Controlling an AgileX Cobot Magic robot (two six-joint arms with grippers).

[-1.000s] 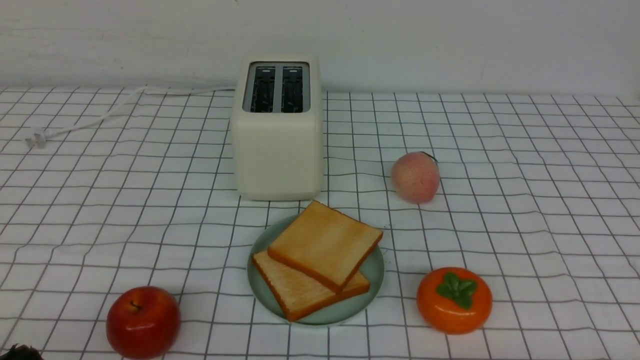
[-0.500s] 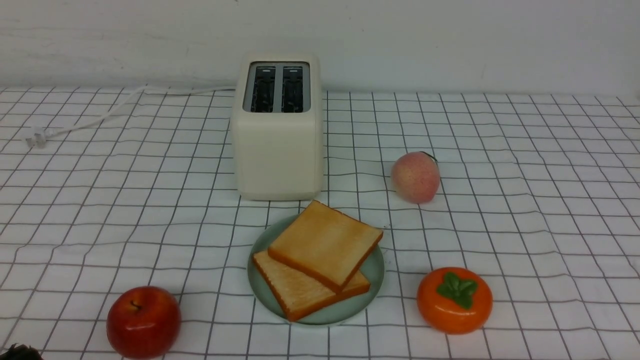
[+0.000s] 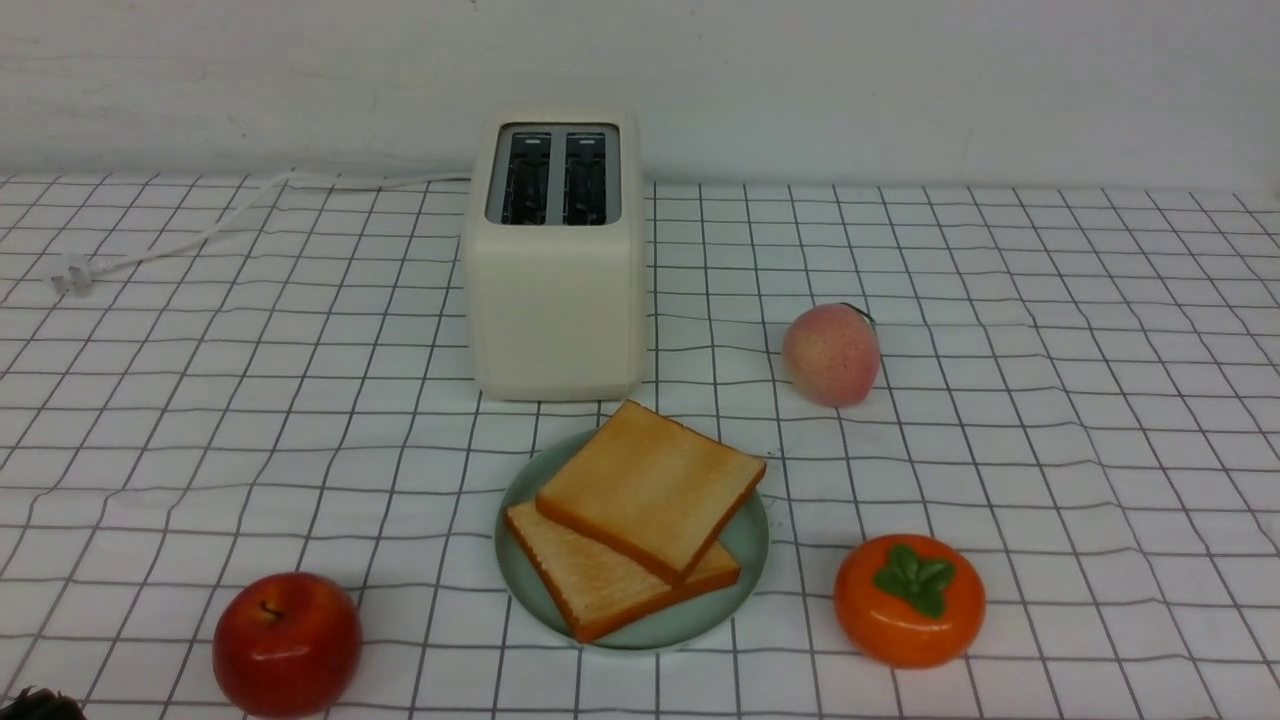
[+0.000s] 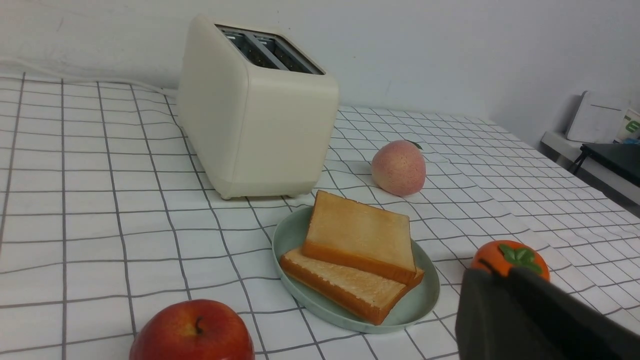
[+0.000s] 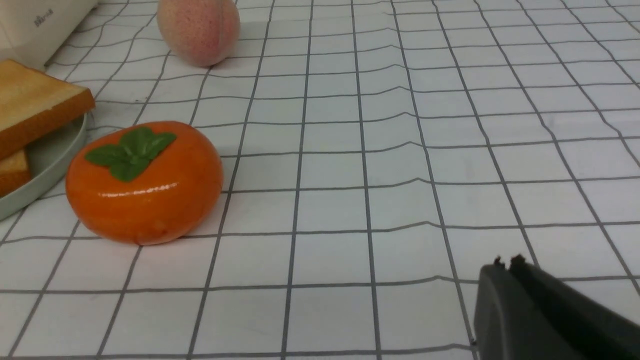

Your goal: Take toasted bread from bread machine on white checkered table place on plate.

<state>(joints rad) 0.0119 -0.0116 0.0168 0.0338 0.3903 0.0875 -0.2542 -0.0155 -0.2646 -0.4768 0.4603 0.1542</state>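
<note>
Grippers first: nearest you, the left gripper [image 4: 505,272] appears in the left wrist view as a dark mass with its fingers pressed together, holding nothing. The right gripper [image 5: 506,261] shows only in the right wrist view, jaws likewise closed and empty, above bare cloth of the white checkered table [image 3: 1050,400]. Your front view shows just the left gripper's tip, in the bottom left corner.

Next out, at the near edge of the table, you see a red apple [image 3: 286,643] on the left and an orange persimmon [image 3: 909,599] on the right. Between them sits the plate [image 3: 740,545], and on it lies the toasted bread [image 3: 648,487]: two slices, the upper one overlapping the lower at an angle. The right wrist view catches only a corner of the bread [image 5: 35,102] and the rim of the plate [image 5: 47,165], just beside the persimmon [image 5: 144,182].

Farther back, a peach [image 3: 830,354] rests to the right of the bread machine [image 3: 556,300], which stands just behind the plate. From the front you can see that both slots are empty; the left wrist view shows the machine [image 4: 255,120] obliquely. Its white cord [image 3: 200,232] trails left along the far edge toward a plug. The persimmon stands between the right gripper and the plate.
</note>
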